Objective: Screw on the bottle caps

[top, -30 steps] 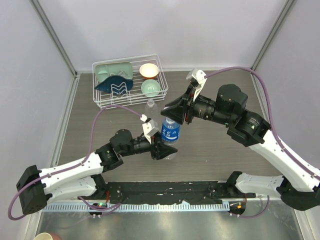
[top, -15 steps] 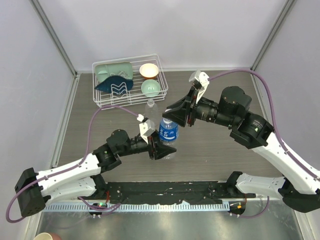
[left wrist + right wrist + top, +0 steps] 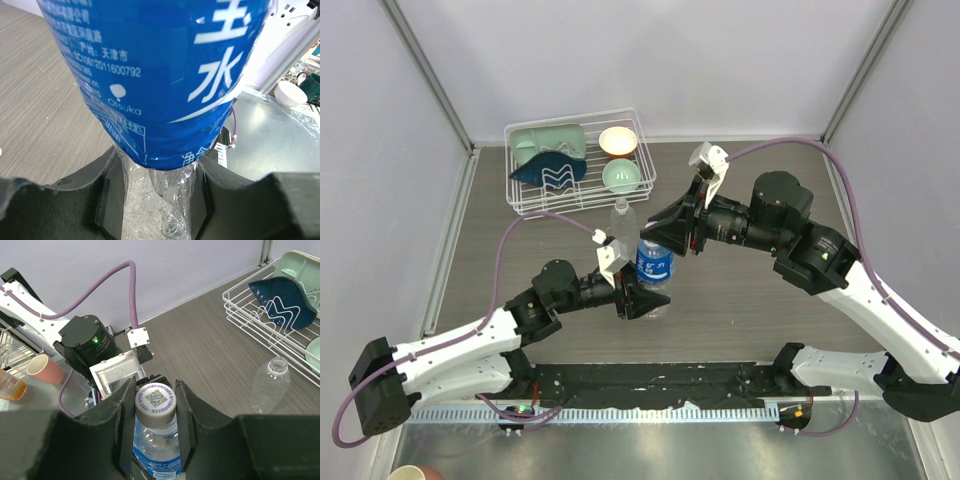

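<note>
Since a second ago your right arm has swung its wrist a little to the left, and the blue-label bottle has shifted slightly left with it. The left arm has also eased left. Both grips look the same as before.

Your left gripper is clamped on the clear, crinkled lower part of that bottle, just under the label band, with a finger pressed against each side. Your right gripper is narrowed onto the white cap, which sits on the bottle's neck and has a printed square code on top. Its fingers touch the cap's sides.

The blue-label bottle is near the middle of the table, between the two arms. Its long axis is close to vertical, with the cap end up and the base down by the left fingers. You cannot tell from these views whether the base rests on the table.

The plain bottle stands upright just beyond it, on the far side. Its open neck points up and nothing shows inside.

The white wire rack sits at the far left. It holds a pale green dish and a dark blue piece on the left. On the right it holds a cream bowl at the far end and a green bowl nearer.
</note>
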Action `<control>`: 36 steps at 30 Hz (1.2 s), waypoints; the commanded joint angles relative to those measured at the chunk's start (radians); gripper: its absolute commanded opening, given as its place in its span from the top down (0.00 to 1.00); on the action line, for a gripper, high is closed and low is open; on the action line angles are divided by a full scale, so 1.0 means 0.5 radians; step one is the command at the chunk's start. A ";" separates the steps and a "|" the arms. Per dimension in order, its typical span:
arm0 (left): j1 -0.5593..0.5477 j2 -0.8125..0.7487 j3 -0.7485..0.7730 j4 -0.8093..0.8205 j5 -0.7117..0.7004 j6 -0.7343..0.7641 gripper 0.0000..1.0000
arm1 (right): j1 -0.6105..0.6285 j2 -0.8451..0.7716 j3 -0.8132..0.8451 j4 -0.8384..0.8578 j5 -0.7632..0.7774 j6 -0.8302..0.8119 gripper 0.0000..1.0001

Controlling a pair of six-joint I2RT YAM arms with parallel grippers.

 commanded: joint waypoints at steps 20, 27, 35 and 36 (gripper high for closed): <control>0.093 -0.129 -0.010 0.146 0.114 0.061 0.83 | 0.031 0.094 -0.104 -0.221 0.150 -0.151 0.96; 0.108 -0.156 -0.025 0.161 0.059 0.039 0.84 | 0.031 0.072 -0.123 -0.200 0.135 -0.127 0.96; 0.175 -0.129 0.024 0.265 -0.426 -0.084 0.93 | 0.043 -0.035 -0.365 0.181 0.239 0.036 0.97; 0.179 -0.129 0.036 0.269 -0.438 -0.081 0.93 | 0.062 -0.020 -0.405 0.211 0.263 0.039 0.97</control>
